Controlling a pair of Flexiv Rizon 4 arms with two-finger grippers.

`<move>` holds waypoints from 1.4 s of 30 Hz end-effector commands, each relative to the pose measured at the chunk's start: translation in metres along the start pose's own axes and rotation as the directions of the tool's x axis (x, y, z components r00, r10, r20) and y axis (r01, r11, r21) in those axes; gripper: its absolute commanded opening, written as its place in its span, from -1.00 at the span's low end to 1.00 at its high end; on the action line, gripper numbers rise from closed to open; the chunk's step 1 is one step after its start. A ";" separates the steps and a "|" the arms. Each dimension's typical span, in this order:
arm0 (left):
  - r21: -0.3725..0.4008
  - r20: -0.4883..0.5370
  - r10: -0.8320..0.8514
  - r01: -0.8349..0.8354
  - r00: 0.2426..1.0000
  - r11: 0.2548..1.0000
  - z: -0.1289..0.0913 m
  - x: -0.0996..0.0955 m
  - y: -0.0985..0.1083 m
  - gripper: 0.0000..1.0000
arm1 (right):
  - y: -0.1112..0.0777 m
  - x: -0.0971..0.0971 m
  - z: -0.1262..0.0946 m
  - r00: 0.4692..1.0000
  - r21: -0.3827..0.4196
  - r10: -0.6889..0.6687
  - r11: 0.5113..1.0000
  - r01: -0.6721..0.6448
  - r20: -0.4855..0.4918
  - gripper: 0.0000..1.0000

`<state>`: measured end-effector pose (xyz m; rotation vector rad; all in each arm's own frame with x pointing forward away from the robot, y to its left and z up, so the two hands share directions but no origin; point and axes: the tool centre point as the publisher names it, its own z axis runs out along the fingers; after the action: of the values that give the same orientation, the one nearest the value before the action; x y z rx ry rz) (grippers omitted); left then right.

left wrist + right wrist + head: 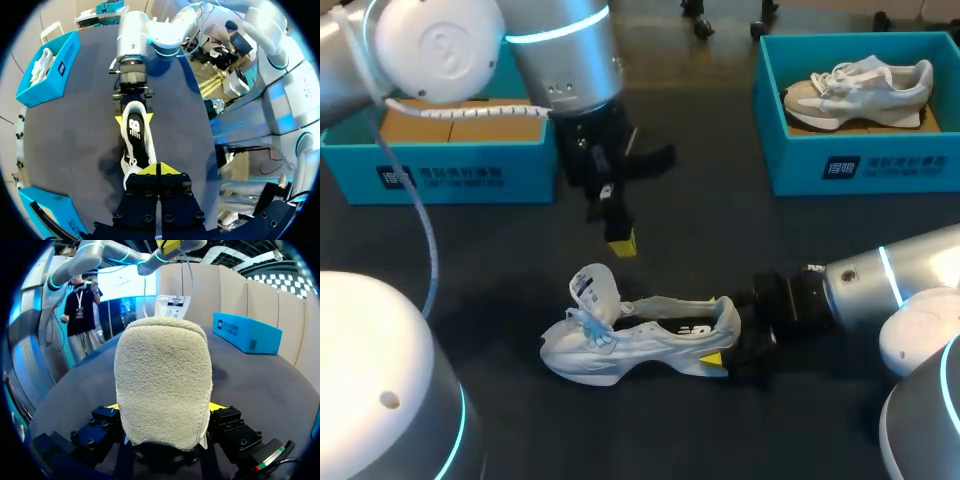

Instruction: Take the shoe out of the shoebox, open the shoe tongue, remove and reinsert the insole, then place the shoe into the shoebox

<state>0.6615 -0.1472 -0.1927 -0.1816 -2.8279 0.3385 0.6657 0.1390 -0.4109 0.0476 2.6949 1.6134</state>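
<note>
A pale grey-white shoe lies on the dark table, toe towards my left side, its tongue pulled up. The black insole shows inside it. My right gripper is shut on the shoe's heel, one yellow tip on each side. My left gripper hangs just above and behind the tongue, shut, with nothing in it. In the left wrist view the shut tips sit over the shoe's front. An open blue shoebox stands at the back left.
A second blue shoebox at the back right holds another pale shoe. The left box holds brown cardboard. Bare dark tabletop lies between the boxes and the shoe.
</note>
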 end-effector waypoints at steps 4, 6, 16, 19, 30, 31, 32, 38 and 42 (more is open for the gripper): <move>0.120 -0.027 0.286 -0.281 0.958 0.952 0.037 -0.019 -0.027 -1.00 | 0.001 0.000 0.000 1.000 0.005 0.000 1.000 0.000 0.000 -1.00; 0.062 -0.027 0.301 -0.299 0.953 0.952 0.050 -0.025 -0.037 -1.00 | 0.001 0.000 0.000 1.000 0.005 0.000 1.000 0.000 0.000 -1.00; 0.062 -0.027 0.301 -0.299 0.953 0.952 0.050 -0.025 -0.037 -1.00 | 0.001 0.000 0.000 1.000 0.005 0.000 1.000 0.000 0.000 -1.00; 0.050 -0.023 0.405 -0.404 0.914 0.913 0.064 -0.021 -0.040 -1.00 | 0.001 0.000 0.000 1.000 0.005 0.000 1.000 0.000 0.000 -1.00; -0.130 0.004 0.582 -0.576 0.813 0.807 0.088 -0.013 -0.042 -1.00 | 0.001 0.000 0.000 1.000 0.005 0.000 1.000 0.000 0.000 -1.00; -0.130 0.004 0.582 -0.576 0.813 0.807 0.088 -0.013 -0.042 -1.00 | 0.001 0.000 0.000 1.000 0.005 0.000 1.000 0.000 0.000 -1.00; -0.130 0.004 0.582 -0.576 0.813 0.807 0.088 -0.013 -0.042 -1.00 | 0.001 0.000 0.000 1.000 0.005 0.000 1.000 0.000 0.000 -1.00; -0.102 -0.047 0.441 -0.443 0.896 0.891 0.123 -0.029 -0.053 -1.00 | 0.001 0.000 0.000 1.000 0.005 0.000 1.000 0.000 0.000 -1.00; -0.101 -0.028 0.343 -0.344 0.939 0.934 0.133 -0.027 -0.050 -1.00 | 0.001 0.000 0.000 1.000 0.005 0.000 1.000 0.000 0.000 -1.00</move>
<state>0.6423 -0.2169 -0.2961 -0.7547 -2.8053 0.2752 0.6656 0.1389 -0.4109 0.0477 2.6947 1.6135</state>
